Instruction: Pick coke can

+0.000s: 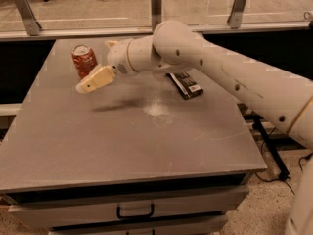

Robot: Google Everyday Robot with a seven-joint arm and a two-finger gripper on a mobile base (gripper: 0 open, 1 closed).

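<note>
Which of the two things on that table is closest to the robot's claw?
The red coke can, standing upright; the gripper is close beside it. The flat black packet lies farther right.

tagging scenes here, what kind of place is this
Likely a robotics lab or office test area: a grey drawer table, glass partition panels behind it, and the gripper hovering just beside the coke can.

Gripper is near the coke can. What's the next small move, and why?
Probably ease the gripper a short way toward the coke can, up and slightly left in the view. The can stands upright near the table's far left corner and is not yet held. The gripper hovers just in front of it. The black packet lies well off to the right, out of the way.
</note>
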